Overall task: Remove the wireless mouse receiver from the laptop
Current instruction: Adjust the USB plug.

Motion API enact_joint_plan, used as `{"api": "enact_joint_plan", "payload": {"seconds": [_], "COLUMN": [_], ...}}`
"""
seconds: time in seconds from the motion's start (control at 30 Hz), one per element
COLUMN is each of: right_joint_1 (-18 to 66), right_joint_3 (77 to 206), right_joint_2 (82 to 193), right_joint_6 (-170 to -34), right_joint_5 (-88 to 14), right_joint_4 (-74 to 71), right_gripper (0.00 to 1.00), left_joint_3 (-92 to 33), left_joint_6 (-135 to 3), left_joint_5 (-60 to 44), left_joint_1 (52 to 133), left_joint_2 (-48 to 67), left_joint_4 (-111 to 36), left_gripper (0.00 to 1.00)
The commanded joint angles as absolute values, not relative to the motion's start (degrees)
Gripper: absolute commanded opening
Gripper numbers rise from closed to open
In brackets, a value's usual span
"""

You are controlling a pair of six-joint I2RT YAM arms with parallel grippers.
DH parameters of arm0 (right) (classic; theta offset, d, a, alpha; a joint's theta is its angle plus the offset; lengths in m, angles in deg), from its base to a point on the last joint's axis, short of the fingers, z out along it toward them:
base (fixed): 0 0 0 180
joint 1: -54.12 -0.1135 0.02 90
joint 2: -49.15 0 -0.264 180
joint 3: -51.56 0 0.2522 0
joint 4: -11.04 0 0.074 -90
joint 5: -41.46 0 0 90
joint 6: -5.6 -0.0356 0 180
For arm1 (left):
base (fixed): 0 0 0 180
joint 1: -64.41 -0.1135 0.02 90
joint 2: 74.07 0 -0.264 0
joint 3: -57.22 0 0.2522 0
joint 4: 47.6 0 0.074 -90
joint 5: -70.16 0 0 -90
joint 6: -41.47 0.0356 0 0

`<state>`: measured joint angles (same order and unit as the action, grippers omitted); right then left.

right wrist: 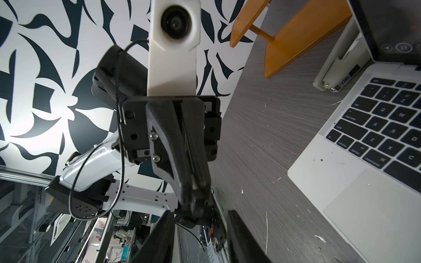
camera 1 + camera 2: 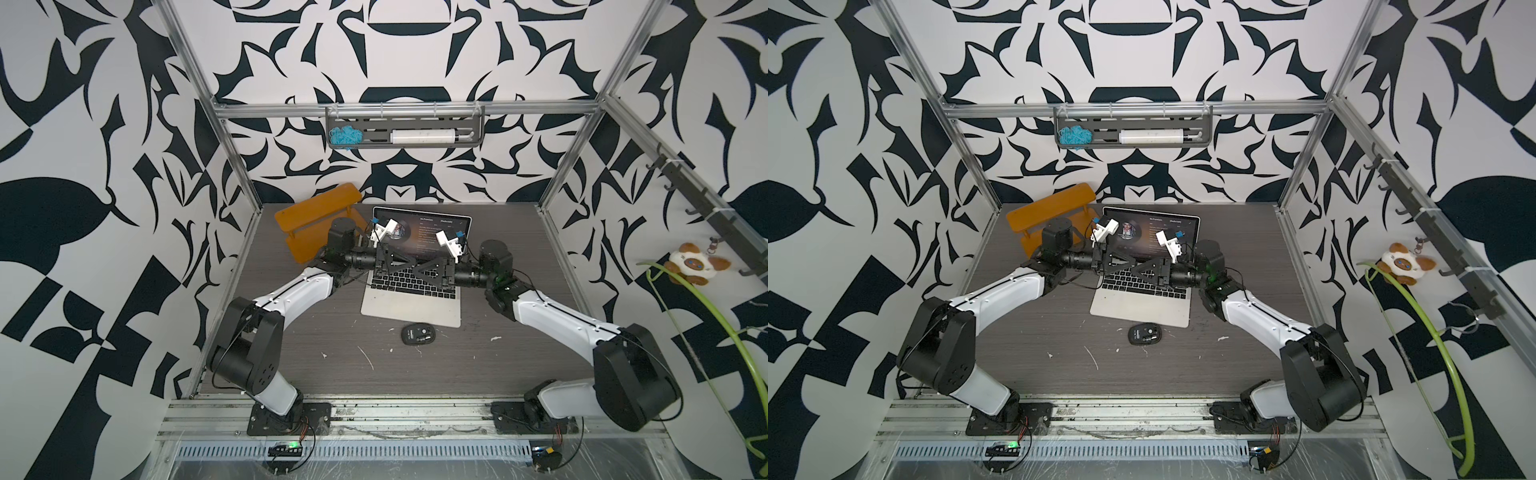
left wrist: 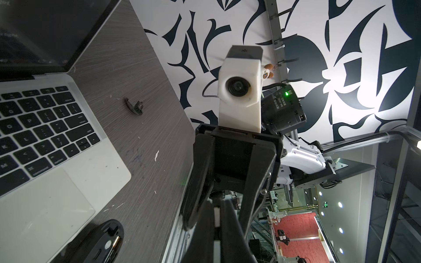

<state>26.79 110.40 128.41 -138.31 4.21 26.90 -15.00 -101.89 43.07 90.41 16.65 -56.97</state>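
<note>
Left gripper (image 1: 194,193) is clamped tight with a pale sliver between its tips; I cannot tell whether that is the receiver. Right gripper (image 1: 199,213) gapes around those tips, holding nothing, above the laptop (image 2: 411,309), which sits at 12 o'clock from the mouse (image 2: 418,333). Risk: 1 mistimed release drops the sliver among the keys.

White arm shells (image 2: 291,286), black left pincer (image 1: 194,197)

Top views overhead, looking down; 2 wrist views close, face-to-face, sharing laptop (image 3: 107,166).
</note>
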Motion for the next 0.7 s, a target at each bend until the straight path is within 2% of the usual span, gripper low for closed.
{"api": "enact_joint_plan", "payload": {"seconds": [0.0,0.2,0.33,0.67], "right_joint_1": [26.61,26.63,26.61,26.84], "right_joint_3": [113.05,113.04,113.48,113.66], "right_joint_2": [127.89,127.32,127.31,127.19], "right_joint_6": [-139.87,-139.68,-139.94,-139.77], "right_joint_5": [5.25,4.98,4.8,4.17], "right_joint_4": [31.99,32.17,32.17,32.18], "right_gripper": [0.36,0.33,0.23,0.19], "left_joint_3": [-13.98,-14.02,-14.0,-13.67], "left_joint_6": [-102.16,-101.72,-101.78,-100.56], "left_joint_5": [44.66,45.1,45.2,45.72], "left_joint_1": [90.4,90.34,90.35,90.34], "left_joint_2": [14.92,14.78,14.77,14.17], "left_joint_4": [-57.79,-57.14,-57.13,-55.37], "left_gripper": [0.0,0.0,0.0,0.0]}}
